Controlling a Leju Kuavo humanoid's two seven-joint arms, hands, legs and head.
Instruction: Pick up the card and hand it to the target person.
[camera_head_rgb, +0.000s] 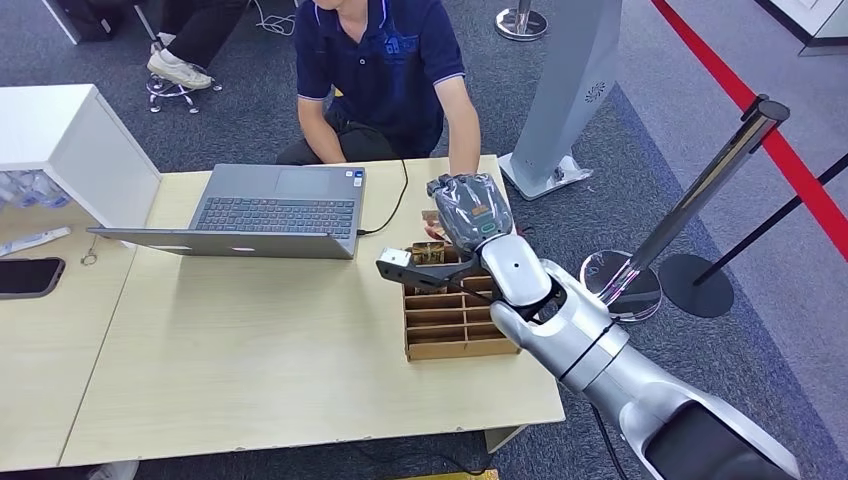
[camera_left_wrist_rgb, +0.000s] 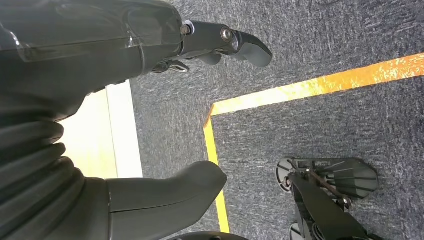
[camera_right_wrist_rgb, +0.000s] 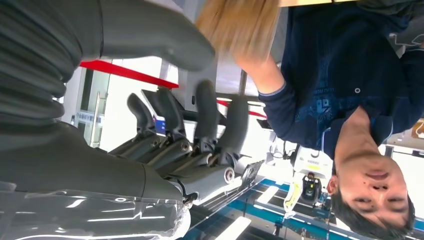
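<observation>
The right hand (camera_head_rgb: 470, 212) is raised over the far right part of the tabletop (camera_head_rgb: 250, 350), above the far end of a wooden divided box (camera_head_rgb: 452, 318), and reaches toward the person (camera_head_rgb: 385, 75) seated at the far edge. In the right wrist view this hand (camera_right_wrist_rgb: 190, 135) has its dark fingers (camera_right_wrist_rgb: 172, 112) curled partway and standing apart from the thick thumb, with open air between them and nothing plainly held. The person's hand (camera_right_wrist_rgb: 240, 22) is blurred in that view, close past the thumb; I cannot tell whether it holds the card. In the head view the person's hand (camera_head_rgb: 432, 226) lies just beside the robot's hand, mostly hidden behind it, and the card itself cannot be made out there.

The box sits near the right edge of the tabletop, its slots running across it; something dark stands in its far compartments, too small to identify.

The left hand (camera_left_wrist_rgb: 150, 120) hangs low beside the tabletop, over grey carpet marked with yellow tape (camera_left_wrist_rgb: 310, 87). Its fingers and thumb are apart and it holds nothing.

Further left on the tabletop, an open laptop (camera_head_rgb: 262, 212) faces the person, with a cable (camera_head_rgb: 395, 205) running from its right side. A dark phone (camera_head_rgb: 28, 277) lies on the adjoining surface at far left. To the right of the tabletop stand a grey pillar (camera_head_rgb: 570, 90) and a stanchion post (camera_head_rgb: 700, 195) on the carpet.
</observation>
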